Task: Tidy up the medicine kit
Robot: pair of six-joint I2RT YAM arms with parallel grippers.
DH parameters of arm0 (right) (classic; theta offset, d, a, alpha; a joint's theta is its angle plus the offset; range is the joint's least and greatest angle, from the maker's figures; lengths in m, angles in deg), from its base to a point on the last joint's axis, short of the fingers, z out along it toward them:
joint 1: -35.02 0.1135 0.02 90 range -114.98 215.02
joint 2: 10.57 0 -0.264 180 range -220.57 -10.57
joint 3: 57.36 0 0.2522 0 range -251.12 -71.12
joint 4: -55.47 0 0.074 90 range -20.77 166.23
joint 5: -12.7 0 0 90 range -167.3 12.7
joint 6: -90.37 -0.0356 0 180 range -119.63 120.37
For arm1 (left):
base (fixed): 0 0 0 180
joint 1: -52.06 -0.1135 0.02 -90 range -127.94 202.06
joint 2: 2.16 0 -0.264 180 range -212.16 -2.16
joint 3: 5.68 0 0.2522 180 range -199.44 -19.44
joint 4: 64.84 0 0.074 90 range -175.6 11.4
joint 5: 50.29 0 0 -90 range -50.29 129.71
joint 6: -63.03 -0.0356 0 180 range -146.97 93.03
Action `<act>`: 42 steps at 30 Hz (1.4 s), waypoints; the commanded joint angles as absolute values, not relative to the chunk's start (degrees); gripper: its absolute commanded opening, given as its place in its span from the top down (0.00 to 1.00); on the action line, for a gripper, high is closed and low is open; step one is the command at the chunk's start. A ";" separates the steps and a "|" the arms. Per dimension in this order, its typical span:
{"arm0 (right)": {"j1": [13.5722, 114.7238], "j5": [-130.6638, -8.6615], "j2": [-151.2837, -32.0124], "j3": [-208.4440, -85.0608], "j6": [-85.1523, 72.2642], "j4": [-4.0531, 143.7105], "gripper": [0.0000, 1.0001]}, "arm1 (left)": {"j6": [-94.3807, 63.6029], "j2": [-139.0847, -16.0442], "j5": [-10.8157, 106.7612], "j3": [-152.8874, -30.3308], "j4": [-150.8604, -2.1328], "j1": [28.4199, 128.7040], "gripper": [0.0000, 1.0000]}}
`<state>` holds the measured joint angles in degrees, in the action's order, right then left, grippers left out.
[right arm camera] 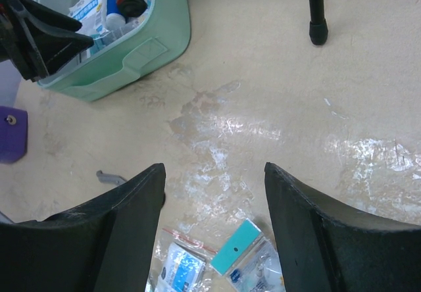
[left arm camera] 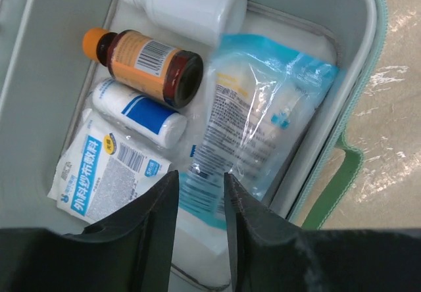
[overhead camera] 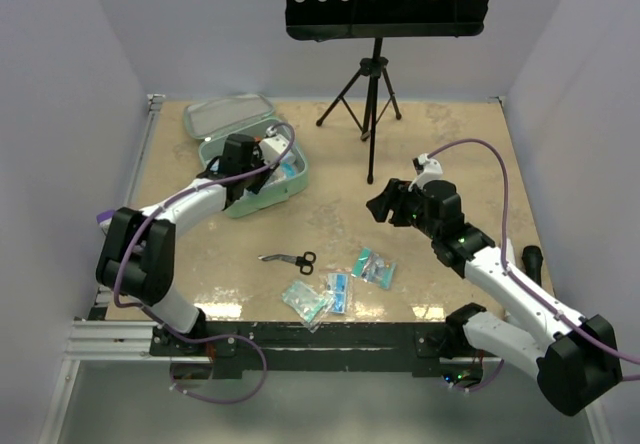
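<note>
The desk (overhead camera: 450,154) carries everything, with a music stand (overhead camera: 372,84) on its tripod at the far middle. The medicine kit (overhead camera: 290,192) sits at the far left, lid thrown back toward the far edge, and my left arm reaches into it.

My left pincer (left arm camera: 198,179) hangs low over the open case with its fingers drawn close. The end of a clear blue packet (left arm camera: 256,121) runs into the narrow gap between them. I cannot tell whether I am pinching it or only straddling it. My right pincer (right arm camera: 214,173) is spread wide and empty above bare desk.

Beside the blue packet lie a white bottle (left arm camera: 191,2), a brown bottle (left arm camera: 148,65) with an orange cap, a small roll (left arm camera: 141,111) and a flat printed sachet (left arm camera: 105,177). Near my bases lie a few loose sachets (overhead camera: 340,291) and scissors (overhead camera: 292,259).

My worries:
- If the film clings to my left fingers, lifting could drag the blue packet back out.
- A sideways drift could knock the brown bottle, which lies on its side and may roll.
- The loose sachets lie bunched together, so my right pincer might take two or slip off.
- The scissors lie flat and offer little to grip.
- If both arms head for the kit together, they could meet.
</note>
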<state>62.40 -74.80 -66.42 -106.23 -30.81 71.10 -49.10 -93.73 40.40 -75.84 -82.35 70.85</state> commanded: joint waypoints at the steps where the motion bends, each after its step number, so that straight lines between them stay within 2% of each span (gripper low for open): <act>1: 62.44 -74.14 -65.24 -106.10 -29.69 69.58 0.33 | -50.00 -95.06 41.12 -77.71 -82.91 72.54 0.56; 3: 62.44 -74.14 -65.15 -106.01 -29.69 69.58 0.33 | -49.82 -95.06 40.07 -77.54 -82.91 73.07 0.49; 5: 62.44 -74.14 -65.15 -106.10 -29.69 69.58 0.33 | -49.38 -94.45 39.98 -77.27 -82.47 73.07 0.46; 13: 62.44 -74.14 -65.85 -106.19 -29.69 69.58 0.33 | -44.30 -88.30 36.82 -78.76 -82.47 73.16 0.42; 18: 62.44 -74.40 -66.11 -106.10 -29.60 68.27 0.32 | -36.66 -84.43 37.51 -78.68 -85.36 73.24 0.35; 21: 62.44 -74.93 -66.20 -106.01 -29.34 68.27 0.32 | -32.17 -80.57 38.05 -75.96 -84.76 75.69 0.00; 26: 62.44 -75.63 -66.64 -105.84 -29.60 67.83 0.32 | -27.50 -78.53 31.55 -74.01 -86.15 83.79 0.00; 37: 62.36 -76.42 -64.71 -105.31 -30.74 69.15 0.32 | -28.45 -88.02 25.74 -81.31 -93.71 81.86 0.00; 42: 62.44 -76.25 -63.65 -105.05 -31.01 69.15 0.31 | -29.52 -88.91 24.50 -79.91 -96.27 80.72 0.01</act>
<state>62.40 -75.26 -65.29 -105.55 -30.68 70.10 -28.29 -89.07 26.83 -78.97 -93.43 81.71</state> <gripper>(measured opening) 0.683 0.997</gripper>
